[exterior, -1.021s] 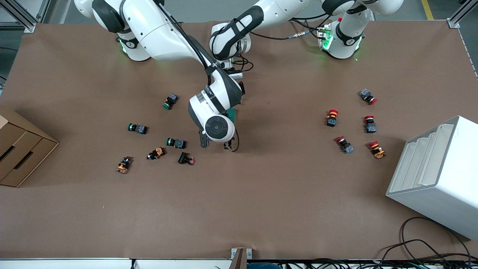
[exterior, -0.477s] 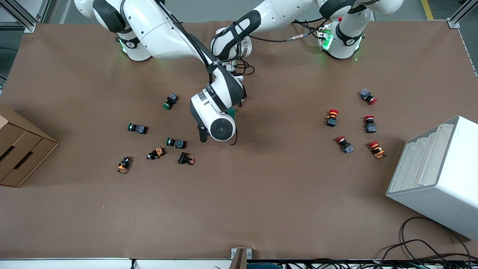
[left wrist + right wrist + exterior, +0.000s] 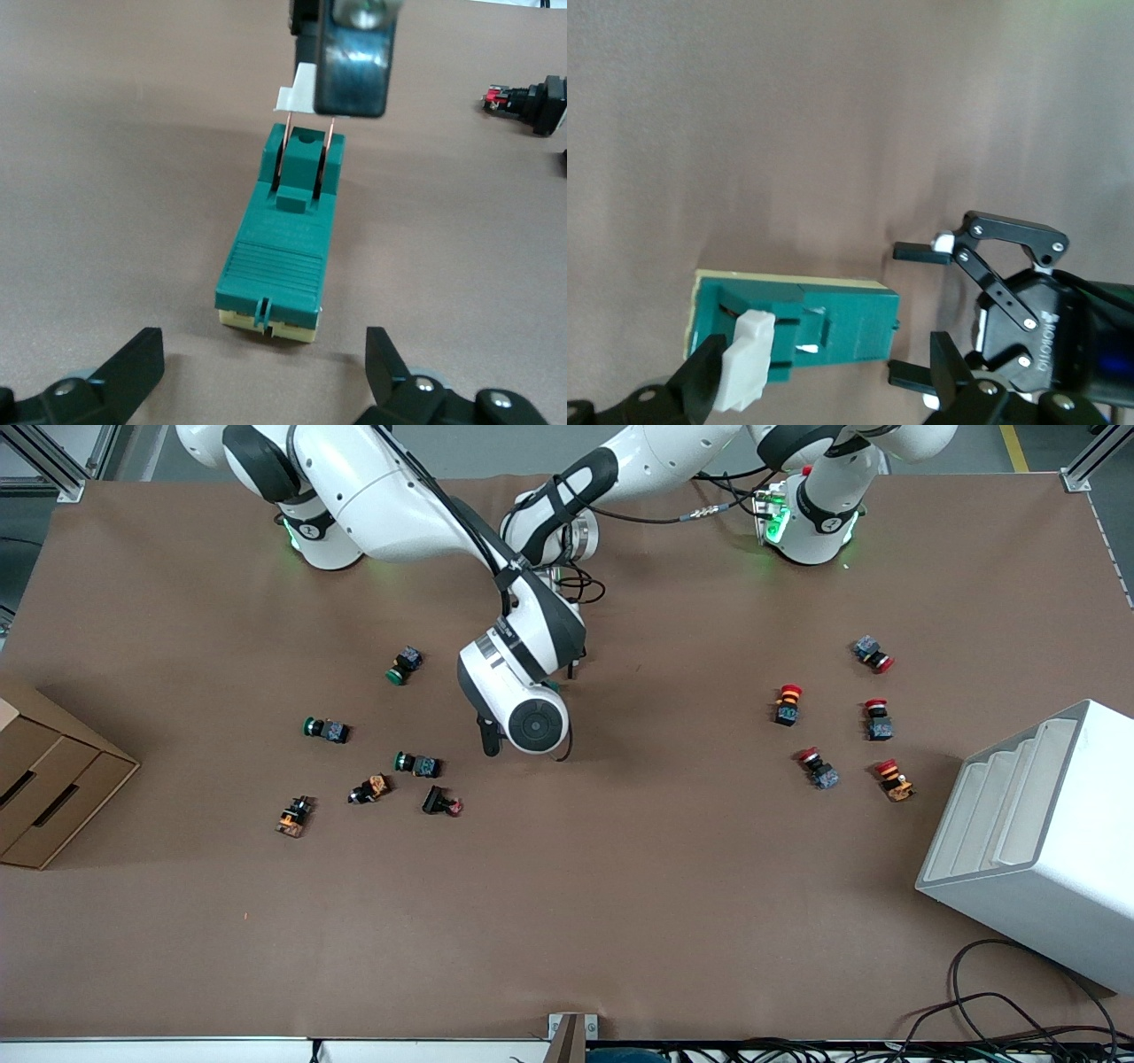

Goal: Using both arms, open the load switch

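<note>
Load switch [image 3: 552,685] is seen lying flat near the middle of the brown table [image 3: 620,886], mostly covered in the front view by the right arm [image 3: 523,664]. Its white lever [image 3: 747,372] is raised and touched by one finger of the right gripper [image 3: 828,367], whose fingers are spread wide around that end. The left gripper [image 3: 263,343] is held low at the switch's other end, fingers wide apart and nothing gripped. Red-capped buttons [image 3: 833,717] are scattered toward 3 o'clock and green-capped buttons [image 3: 372,717] toward 9 o'clock. A cardboard box [image 3: 44,779] is set at the 9 o'clock edge, a white rack [image 3: 1036,841] at 4 o'clock, and cables [image 3: 1019,1001] at 5 o'clock.
</note>
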